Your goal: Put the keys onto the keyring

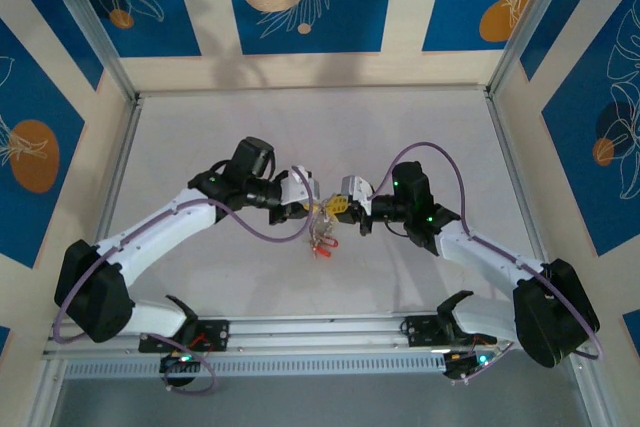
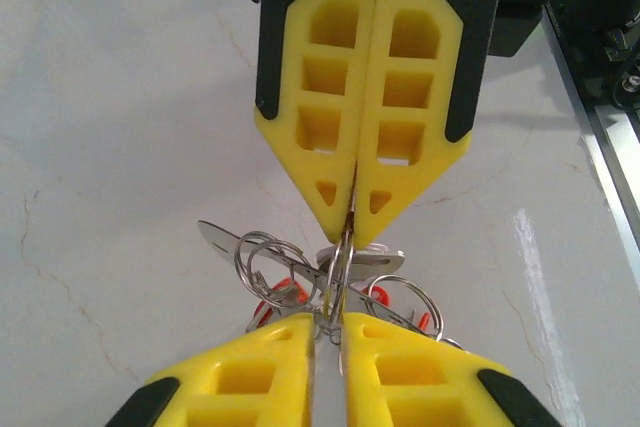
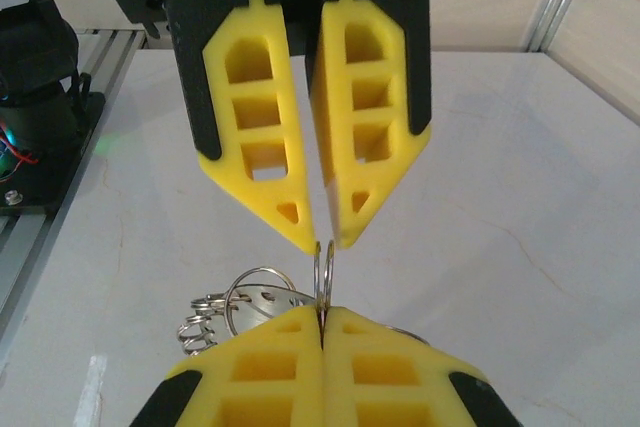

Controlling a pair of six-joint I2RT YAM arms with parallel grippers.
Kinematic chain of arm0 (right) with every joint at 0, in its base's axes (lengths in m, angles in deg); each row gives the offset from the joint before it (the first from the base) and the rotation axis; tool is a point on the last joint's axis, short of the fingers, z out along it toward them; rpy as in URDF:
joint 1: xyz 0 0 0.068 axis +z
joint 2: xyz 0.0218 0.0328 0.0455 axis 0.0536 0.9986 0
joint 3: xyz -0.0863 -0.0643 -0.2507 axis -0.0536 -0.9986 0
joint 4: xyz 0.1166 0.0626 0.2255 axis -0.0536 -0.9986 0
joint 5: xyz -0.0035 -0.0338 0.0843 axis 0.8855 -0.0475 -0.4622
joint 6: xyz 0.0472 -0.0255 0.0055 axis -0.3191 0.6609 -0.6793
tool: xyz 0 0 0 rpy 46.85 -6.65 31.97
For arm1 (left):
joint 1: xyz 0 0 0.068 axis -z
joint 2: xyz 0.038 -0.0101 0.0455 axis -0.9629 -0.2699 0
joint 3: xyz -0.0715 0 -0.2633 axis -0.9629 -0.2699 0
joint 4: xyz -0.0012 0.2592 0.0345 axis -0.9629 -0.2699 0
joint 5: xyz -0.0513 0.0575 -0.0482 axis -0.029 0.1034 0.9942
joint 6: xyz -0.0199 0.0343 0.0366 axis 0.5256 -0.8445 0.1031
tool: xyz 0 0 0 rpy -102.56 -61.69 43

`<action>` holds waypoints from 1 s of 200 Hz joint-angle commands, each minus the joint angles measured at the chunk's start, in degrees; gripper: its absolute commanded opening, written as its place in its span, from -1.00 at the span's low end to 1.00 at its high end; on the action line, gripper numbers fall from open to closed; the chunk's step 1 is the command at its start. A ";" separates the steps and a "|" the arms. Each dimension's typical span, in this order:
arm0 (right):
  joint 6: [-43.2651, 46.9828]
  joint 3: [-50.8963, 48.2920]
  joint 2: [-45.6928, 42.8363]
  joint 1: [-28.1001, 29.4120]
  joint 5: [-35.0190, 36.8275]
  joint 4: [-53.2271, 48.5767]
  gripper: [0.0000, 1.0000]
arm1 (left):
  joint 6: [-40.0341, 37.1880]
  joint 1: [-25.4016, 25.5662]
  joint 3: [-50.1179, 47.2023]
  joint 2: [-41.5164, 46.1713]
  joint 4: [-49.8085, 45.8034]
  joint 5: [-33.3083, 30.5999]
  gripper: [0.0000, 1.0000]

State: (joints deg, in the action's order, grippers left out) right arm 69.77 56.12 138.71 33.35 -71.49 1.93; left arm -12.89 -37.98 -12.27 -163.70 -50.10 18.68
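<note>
Top view looks down from behind the arms (image 1: 150,232); close wrist views face each other across the keyring (image 3: 324,265).

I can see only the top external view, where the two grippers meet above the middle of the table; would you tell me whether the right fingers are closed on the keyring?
Observer: Yes. In the left wrist view the right gripper has its fingers pressed together, with the keyring edge-on between their tips.
Operator: Thank you. How do the left fingers stand?
Observer: In the right wrist view the left gripper has its fingers slightly apart, with a narrow gap running down to the tips.
Operator: And where are the keys?
Observer: The keys are bunched right beside the keyring, one silver blade sticking out sideways.
</note>
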 commanded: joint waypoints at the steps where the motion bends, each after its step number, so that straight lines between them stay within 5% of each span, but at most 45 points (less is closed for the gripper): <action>1: 0.81 1.40 0.24 0.03 -0.88 -0.46 -1.00 | 0.24 -0.45 2.05 -1.24 -1.10 3.47 -0.69; 72: 1.29 1.78 0.43 0.50 -0.15 -1.24 -1.00 | 0.63 -0.24 3.02 -3.57 -2.19 7.31 -0.57; 138: 1.39 1.73 0.35 0.57 -0.20 -1.09 -1.00 | 0.09 0.82 5.12 -6.10 -4.13 4.16 -0.62; 161: 1.43 1.61 0.36 0.58 -0.34 -0.98 -1.00 | -0.43 1.42 5.87 -6.62 -4.83 3.55 -1.00; 200: 1.38 0.77 -0.22 0.49 2.36 -0.99 -0.97 | 0.38 1.59 7.46 -6.83 -6.52 2.18 -1.00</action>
State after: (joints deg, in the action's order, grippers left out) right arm 70.40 56.16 139.19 33.46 -70.13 0.38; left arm -12.51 -36.89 -7.92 -169.86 -54.09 21.65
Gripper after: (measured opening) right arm 0.061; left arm 0.043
